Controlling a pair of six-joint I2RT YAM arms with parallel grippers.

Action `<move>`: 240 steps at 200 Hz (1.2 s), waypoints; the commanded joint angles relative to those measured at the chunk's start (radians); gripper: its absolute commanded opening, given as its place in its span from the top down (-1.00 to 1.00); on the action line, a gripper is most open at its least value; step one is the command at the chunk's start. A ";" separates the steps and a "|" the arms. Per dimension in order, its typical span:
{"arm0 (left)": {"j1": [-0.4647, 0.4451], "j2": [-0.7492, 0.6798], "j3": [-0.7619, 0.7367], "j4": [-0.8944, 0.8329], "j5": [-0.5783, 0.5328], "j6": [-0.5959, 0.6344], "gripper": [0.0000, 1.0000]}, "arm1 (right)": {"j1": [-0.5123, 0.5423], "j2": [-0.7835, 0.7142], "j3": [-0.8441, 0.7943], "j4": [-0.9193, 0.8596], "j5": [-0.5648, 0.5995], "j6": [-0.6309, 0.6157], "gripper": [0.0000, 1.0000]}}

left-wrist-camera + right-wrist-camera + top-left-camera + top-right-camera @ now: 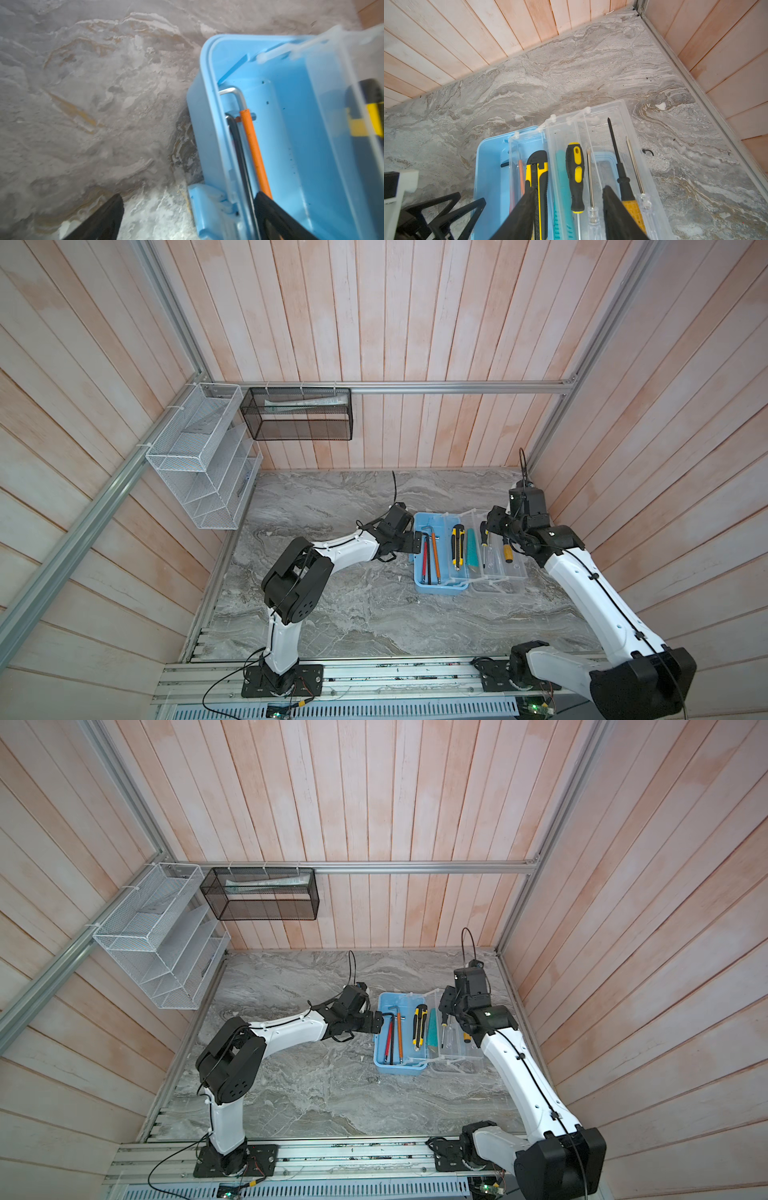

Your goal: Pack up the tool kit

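One wall of the pale-blue rectangular plastic tool kit (440,590) is being straddled by the wide-spread left gripper (188,197); the half-spread right gripper (570,188) is being held empty above it.

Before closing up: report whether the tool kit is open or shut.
Open. The tool kit has its clear trays spread out sideways, with nothing covering them.

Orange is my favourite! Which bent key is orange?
The orange-sleeved hex key with a silver bend, nearest the utility knife; its neighbours are red and black.
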 commanded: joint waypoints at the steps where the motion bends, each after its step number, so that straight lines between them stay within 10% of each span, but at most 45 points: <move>1: 0.005 0.032 0.031 -0.134 -0.118 0.066 -0.99 | -0.028 -0.017 -0.010 0.028 -0.046 -0.038 -0.03; 139: 0.135 -0.212 -0.204 -0.230 -0.211 0.056 -0.99 | -0.295 -0.012 -0.169 0.190 -0.382 -0.045 -0.05; 240: 0.237 -0.401 -0.312 -0.069 -0.097 0.025 -0.85 | -0.373 0.196 -0.382 0.390 -0.665 -0.032 0.55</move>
